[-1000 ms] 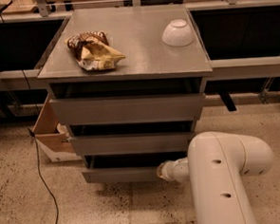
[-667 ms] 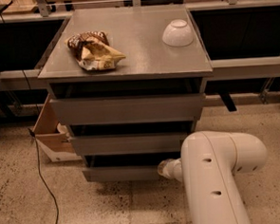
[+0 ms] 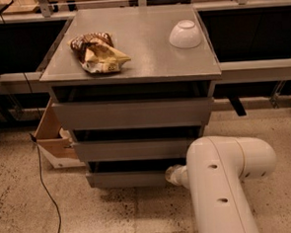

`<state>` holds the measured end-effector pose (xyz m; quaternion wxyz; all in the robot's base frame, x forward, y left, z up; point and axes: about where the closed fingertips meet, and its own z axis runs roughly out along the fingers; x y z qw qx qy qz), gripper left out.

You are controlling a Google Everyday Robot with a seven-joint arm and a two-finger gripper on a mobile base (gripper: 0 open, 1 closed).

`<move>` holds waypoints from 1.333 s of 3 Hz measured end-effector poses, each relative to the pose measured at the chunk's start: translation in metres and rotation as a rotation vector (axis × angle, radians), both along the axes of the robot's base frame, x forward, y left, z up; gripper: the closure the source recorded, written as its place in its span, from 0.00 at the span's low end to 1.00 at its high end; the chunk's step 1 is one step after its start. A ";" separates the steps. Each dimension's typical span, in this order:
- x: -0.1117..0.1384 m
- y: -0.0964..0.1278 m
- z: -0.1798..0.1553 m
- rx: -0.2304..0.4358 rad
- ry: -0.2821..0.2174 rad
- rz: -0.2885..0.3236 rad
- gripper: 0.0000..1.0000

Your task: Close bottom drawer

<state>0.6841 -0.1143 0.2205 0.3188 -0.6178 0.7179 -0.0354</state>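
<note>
White arm (image 3: 228, 182) low at right, claw (image 3: 172, 175) at the bottom drawer (image 3: 129, 179)'s right end, grip impossible to tell, crumpled snack bag (image 3: 98, 53) and white bowl (image 3: 185, 34) on the tabletop (image 3: 147, 59)

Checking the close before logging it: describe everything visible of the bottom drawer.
The grey flat-fronted bottom drawer is the lowest of three in the grey, metal-looking cabinet. Only its plain front shows, a long level strip with no visible handle, just above the speckled floor. A dark gap runs along its top edge. The robot's white gripper sits at the right end of the front, seemingly against it. The drawer's inside is hidden.
</note>
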 end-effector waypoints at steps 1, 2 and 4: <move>0.003 -0.002 0.000 0.004 -0.018 -0.007 1.00; 0.003 -0.010 -0.002 0.001 -0.029 -0.016 1.00; 0.015 0.004 0.007 0.050 -0.133 -0.002 1.00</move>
